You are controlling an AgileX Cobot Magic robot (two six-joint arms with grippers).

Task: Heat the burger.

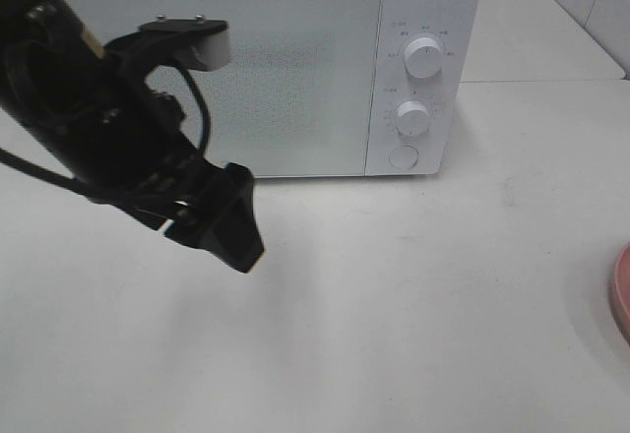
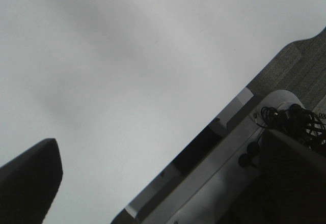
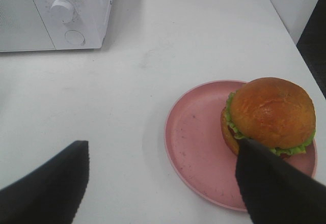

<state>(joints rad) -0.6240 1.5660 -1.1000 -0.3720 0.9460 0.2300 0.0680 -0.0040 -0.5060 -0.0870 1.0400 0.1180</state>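
- Over on the round pink plate (image 3: 196, 147): glossy brown-bunned burger with green lettuce frill (image 3: 270, 114), off-centre toward one rim.
- Right black gripper (image 3: 163, 183) spread wide above the white table (image 3: 153, 76), one finger (image 3: 277, 183) overlapping the burger's edge; touching or not, can't tell.
- Left black gripper (image 1: 221, 218) gaping too, holding nothing, hanging before the shut white microwave (image 1: 295, 69).

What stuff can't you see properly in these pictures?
- The burger: missing from the high view; in the right wrist view a dark finger covers its near edge.
- The pink plate: cut off by the high view's right edge.
- Inside the microwave: its door is shut and frosted.
- The dial labels: too small to read.
- The left gripper: both fingers show in its wrist view, blurred.
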